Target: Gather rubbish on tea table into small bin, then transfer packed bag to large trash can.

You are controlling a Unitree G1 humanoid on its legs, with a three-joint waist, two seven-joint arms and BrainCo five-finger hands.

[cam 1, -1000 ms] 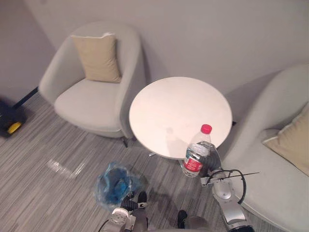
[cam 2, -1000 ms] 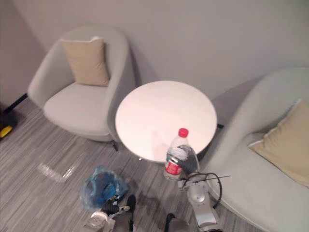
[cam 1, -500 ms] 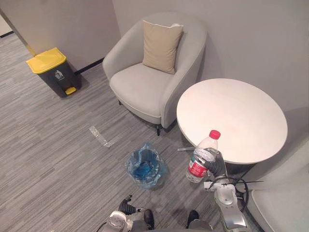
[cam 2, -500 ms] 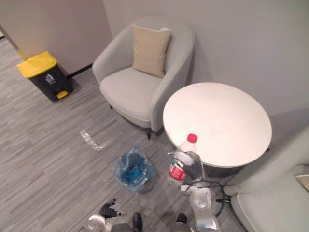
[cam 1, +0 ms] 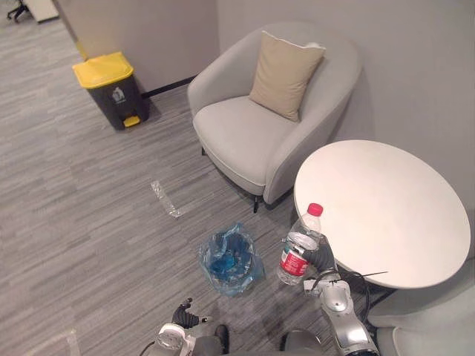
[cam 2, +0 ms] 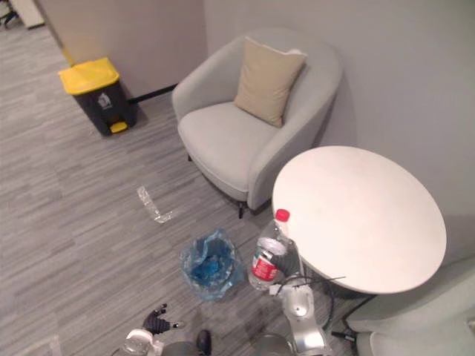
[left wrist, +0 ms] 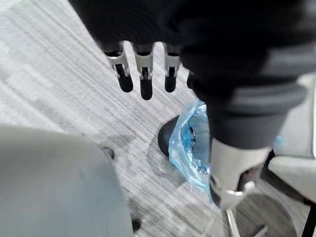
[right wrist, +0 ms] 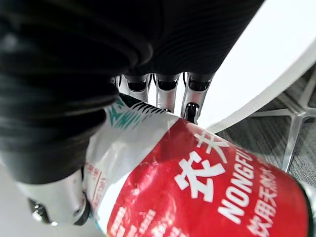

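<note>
Right hand (cam 1: 321, 257): wrapped around upright bottle (cam 1: 297, 251), by tabletop's (cam 1: 386, 208) left edge.
Left hand (left wrist: 144, 69): fingers straight, empty.
Small bin (cam 1: 249, 278): floor, left of bottle.

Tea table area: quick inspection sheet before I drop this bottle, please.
surface: round white tea table, top bare.
job's things: water bottle, red cap, in right hand, off the table's edge; blue-lined small bin on floor nearby; yellow-lidded trash can by the wall.
clutter: pale strip on the floor.
hands: right shut on bottle; left hand open, empty.
cables: nothing seen.
surroundings: grey armchair with beige cushion.
</note>
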